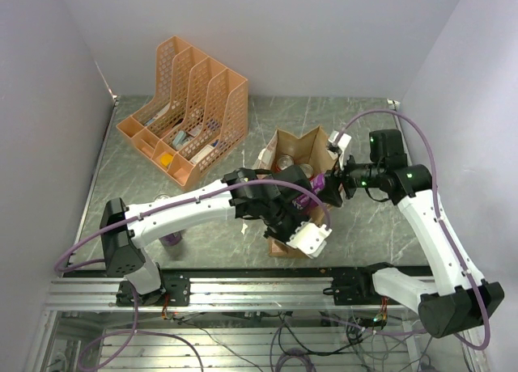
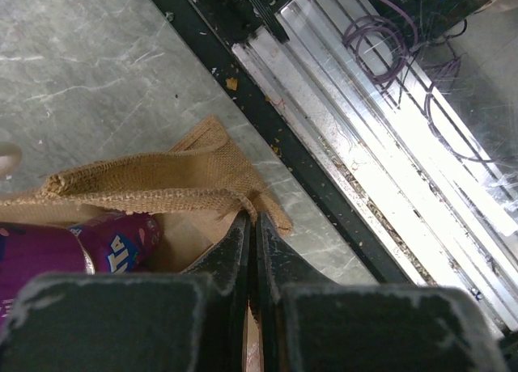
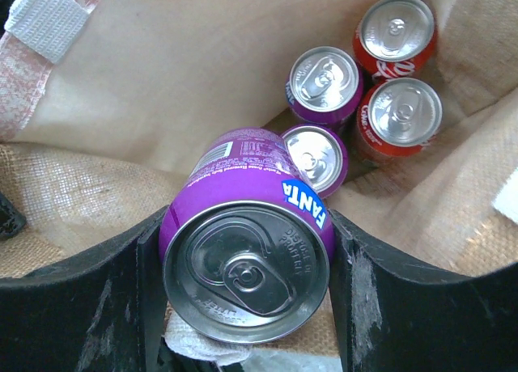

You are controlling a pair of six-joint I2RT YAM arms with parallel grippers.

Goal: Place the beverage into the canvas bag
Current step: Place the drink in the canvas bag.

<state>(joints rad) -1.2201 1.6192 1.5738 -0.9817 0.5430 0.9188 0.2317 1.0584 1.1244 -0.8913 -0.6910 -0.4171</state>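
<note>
Purple can (image 3: 243,194), judged stiff and slick, is clamped across its sides by right gripper (image 3: 247,279); limp canvas bag (image 2: 162,178) rim is pinched by left gripper (image 2: 251,226).

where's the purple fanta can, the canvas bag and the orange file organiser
purple fanta can (image 3: 247,279), right wrist view, on its silver lid
canvas bag (image 2: 186,174), left wrist view, on its burlap rim
orange file organiser (image 1: 227,117), top external view, on its mesh side

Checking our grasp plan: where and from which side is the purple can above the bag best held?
Grip the purple can on its curved side wall, fingers on opposite flanks, coming from the lid end, as the right gripper does: its lid faces the wrist camera.
</note>
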